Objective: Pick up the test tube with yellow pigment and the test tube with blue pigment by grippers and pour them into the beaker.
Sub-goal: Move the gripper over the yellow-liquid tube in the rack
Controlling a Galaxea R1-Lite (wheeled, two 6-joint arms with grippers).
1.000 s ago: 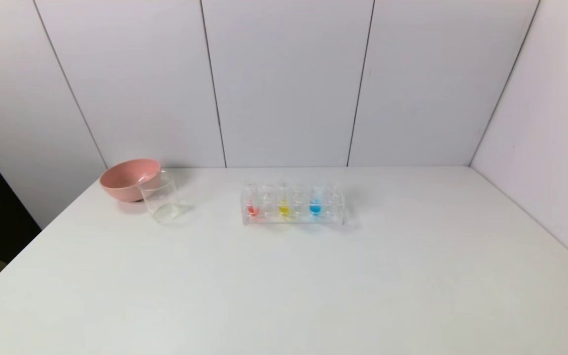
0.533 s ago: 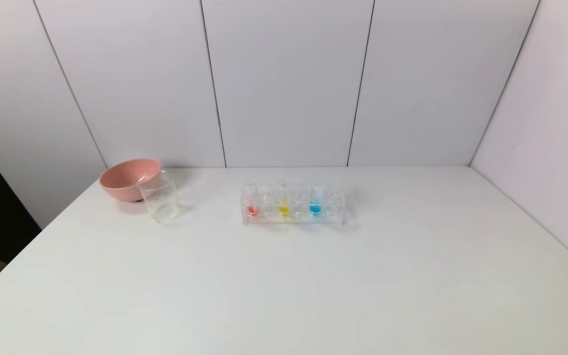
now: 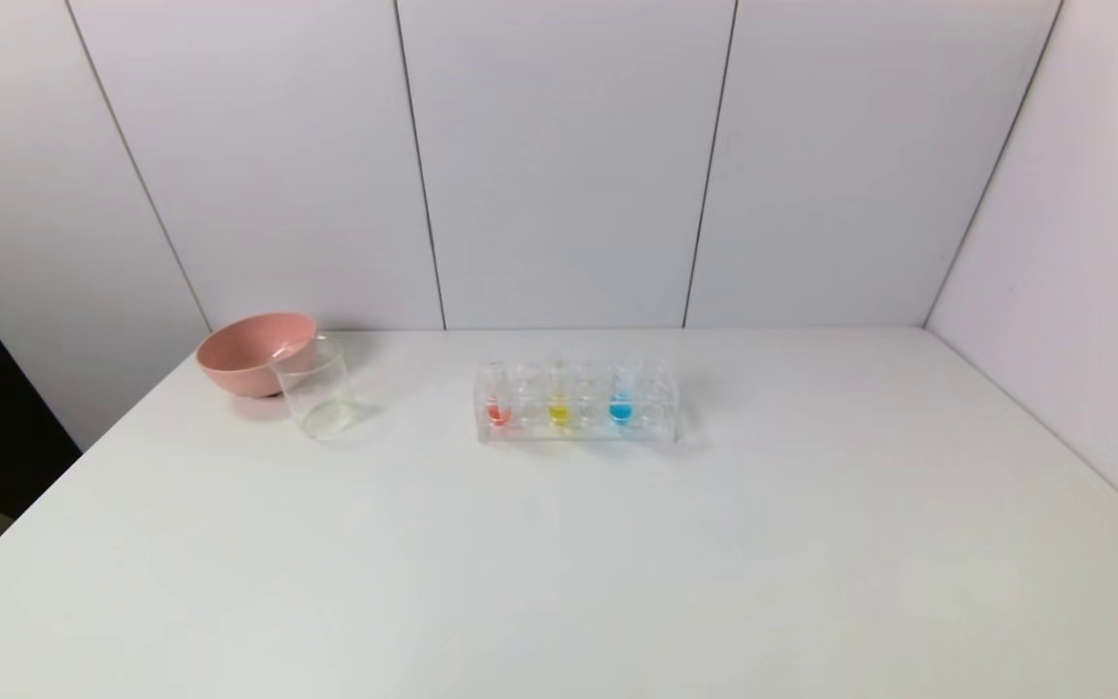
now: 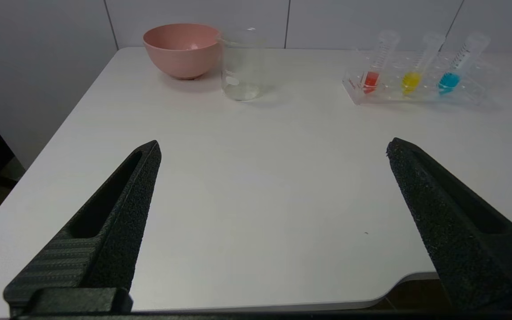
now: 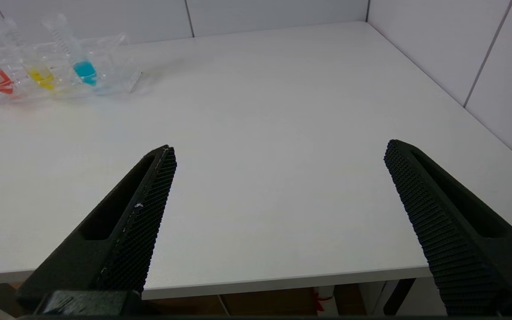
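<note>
- Left gripper (image 4: 274, 151): black textured fingers spread wide, nothing between them; poised at the near edge of the white bench (image 3: 559, 563), well apart from all glassware.
- Right gripper (image 5: 278, 151): black ribbed fingers likewise wide and empty, at the near edge on the robot's right side.
- Slim clear test tube with yellow pigment (image 3: 559, 396): upright in the middle of the clear multi-hole plastic rack (image 3: 661, 413), towards the back of the bench.
- Slim clear test tube with blue pigment (image 3: 622, 393): same rack, to the right of the yellow one, one hole apparently left between them.
- Clear glass cylindrical beaker (image 3: 316, 398): to the left of the rack, apart from it; looks empty, though a clear film at its bottom cannot be ruled out.
- Risk, wrong pick: a slim clear tube with red pigment (image 3: 497, 398) stands at the rack's left end, nearest the left gripper's likely line of approach.
- Risk, rack dragged: the rack is light and loose; a tube lifted off-vertical could bind and tip the whole row.
- Risk, slip or crack: smooth narrow glass in hard fingers; too loose drops it, too tight may break it.
- Risk, missed pour: the round pink plastic bowl (image 3: 253, 351) sits just behind the beaker, touching or nearly so; a wide swing could knock either.
- Obstruction: none on the open bench between grippers and rack; neighbouring tubes crowd the yellow one.
</note>
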